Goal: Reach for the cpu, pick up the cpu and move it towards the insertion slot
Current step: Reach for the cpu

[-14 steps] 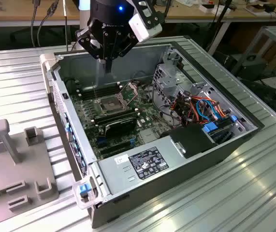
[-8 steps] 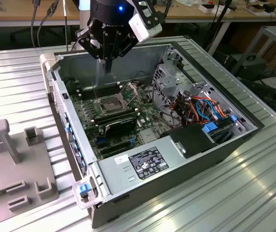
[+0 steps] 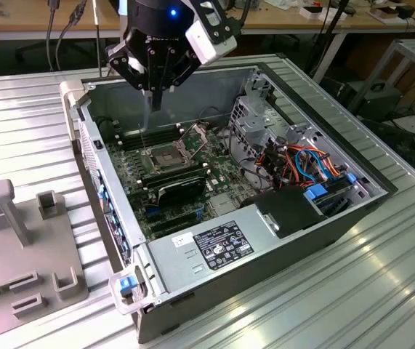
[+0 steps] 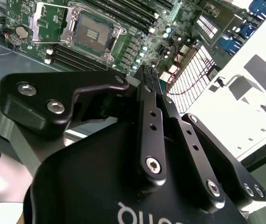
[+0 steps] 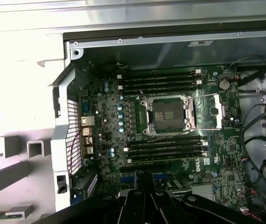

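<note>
Big ridged metal surface (image 3: 381, 291) with an open PC case (image 3: 265, 265) lying on it, motherboard (image 5: 105, 140) facing up. My gripper (image 3: 156, 102) hangs over the case, well above the board. I'd call this an empty-handed pause. The insertion slot (image 5: 168, 115) sits mid-board, bracket flipped open, dark centre exposed. The jaws look pinched together, and no cpu is wedged between them. Closing in calls for lining up square over that frame, gently.

Ribbed metal table (image 3: 381, 291), wooden desk (image 3: 18, 23)
</note>
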